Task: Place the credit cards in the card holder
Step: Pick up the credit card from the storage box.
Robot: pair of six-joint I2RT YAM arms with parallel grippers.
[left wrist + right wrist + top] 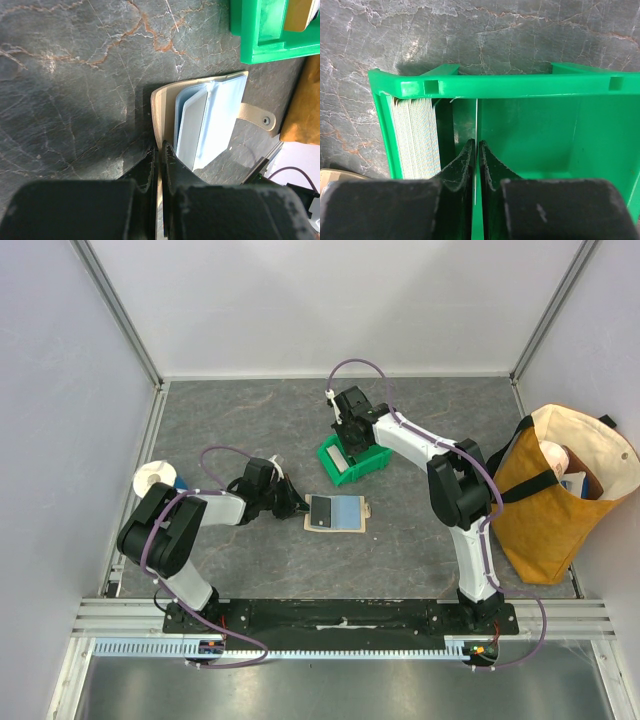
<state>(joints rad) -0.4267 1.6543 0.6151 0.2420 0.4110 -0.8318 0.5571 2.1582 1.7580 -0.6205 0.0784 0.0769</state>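
Tan leather card holder (340, 513) lies open mid-tabletop (250, 430) (snap tab (257, 117) out to the right), and the left end effector (160, 152) is clamped on its left cover edge. Farther back, the right end effector (476, 147) is down in the green bin (520, 87), pinching one credit card (476, 112) edge-on, with a stack of cards (415, 137) just left of it.

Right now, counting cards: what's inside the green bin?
A stack of credit cards on edge against the green bin's wall; the right fingers pinch one more card. The floor beneath them is hidden.
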